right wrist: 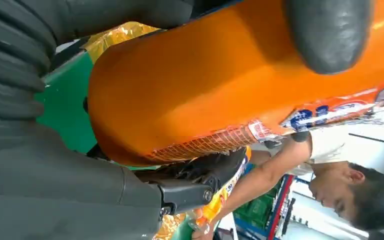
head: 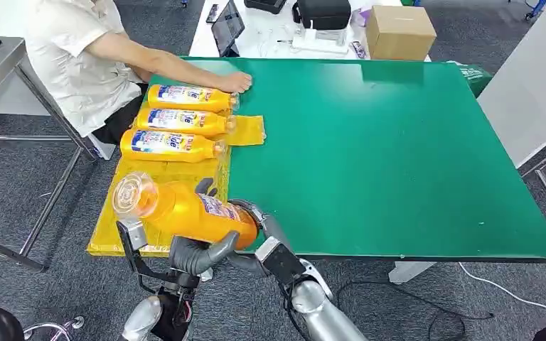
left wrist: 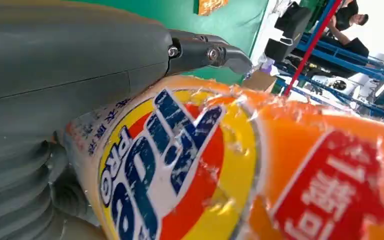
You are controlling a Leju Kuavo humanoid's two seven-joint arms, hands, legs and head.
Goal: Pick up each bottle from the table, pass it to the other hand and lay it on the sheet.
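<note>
Around the orange bottle (head: 185,212), both hands sit at the near edge of the green table (head: 398,156). The left hand (head: 188,254) is open at the bottle's underside near its middle, not yet closed on it; in the left wrist view the printed label (left wrist: 180,160) is in plain sight. The right hand (head: 259,226) clasps the bottle's base end, and in the right wrist view a dark fingertip (right wrist: 327,32) bears on the orange body (right wrist: 205,90). The left hand has yet to close on the bottle, so the transfer appears to be in mid-step.

The bottle's long axis runs roughly left to right across the robot's front, cap end (head: 131,193) toward the robot's left and tilted slightly upward, base toward the right hand. It hangs directly above the near part of the yellow sheet (head: 114,238). It does not touch the sheet.

The left hand lies nearer the open near strip of the sheet, so lowering falls naturally to that side once the right hand releases.

Farther along the sheet, three bottles (head: 178,121) lie side by side, parallel, caps pointing toward the table's centre. A person's hand (head: 236,82) rests at the cap end of the farthest bottle. Beyond the table's far edge stands a cardboard box (head: 400,32).
</note>
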